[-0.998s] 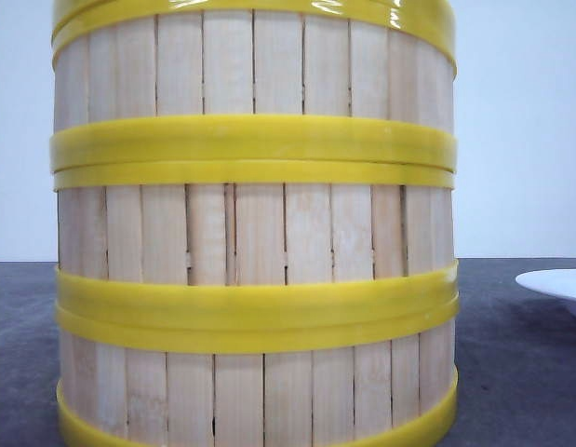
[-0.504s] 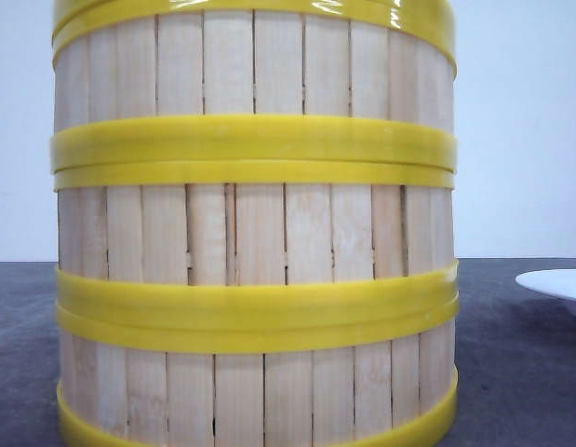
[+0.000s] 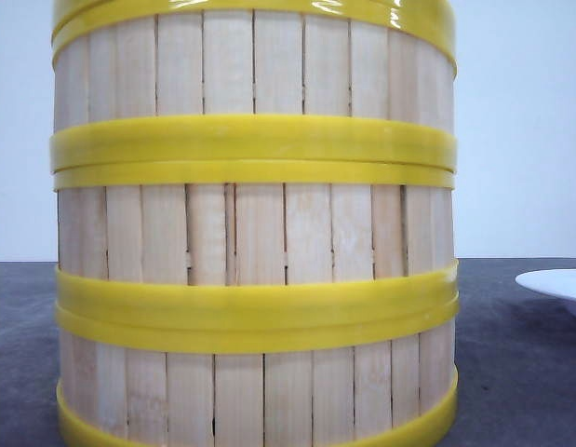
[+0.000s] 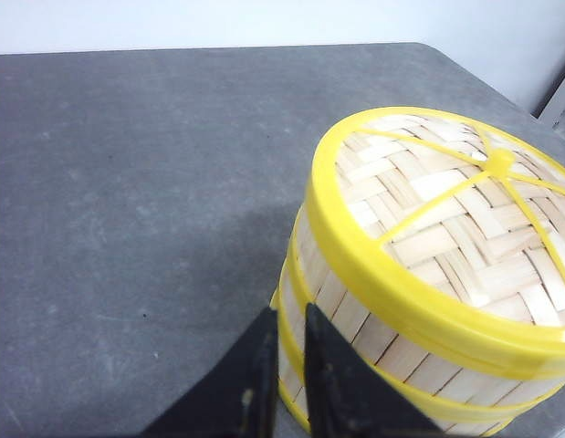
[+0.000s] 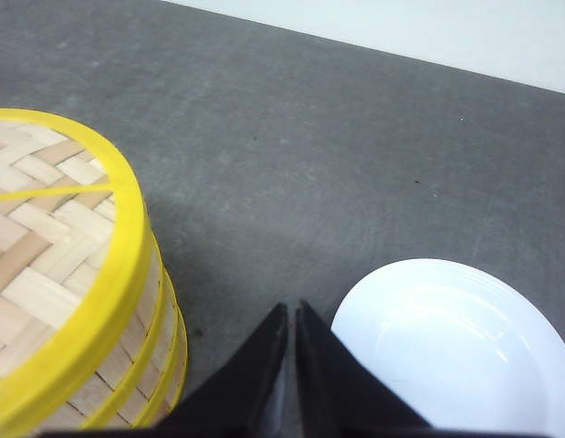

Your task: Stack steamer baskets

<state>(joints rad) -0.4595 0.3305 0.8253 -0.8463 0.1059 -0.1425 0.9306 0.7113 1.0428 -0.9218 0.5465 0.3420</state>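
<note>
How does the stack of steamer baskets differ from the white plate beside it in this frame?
1. The stack of steamer baskets is tall, three tiers high; the white plate is low and shallow.
2. The stack has pale bamboo slat walls, yellow rims and a woven top; the plate is plain glossy white.
3. In the front view the stack fills most of the picture; the plate shows only at the right edge.
Both are round and rest on the grey table.

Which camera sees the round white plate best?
The right wrist view: most of the round white plate shows there, on the table beside the stacked baskets. The front view catches only its edge. The left wrist view misses it.
</note>
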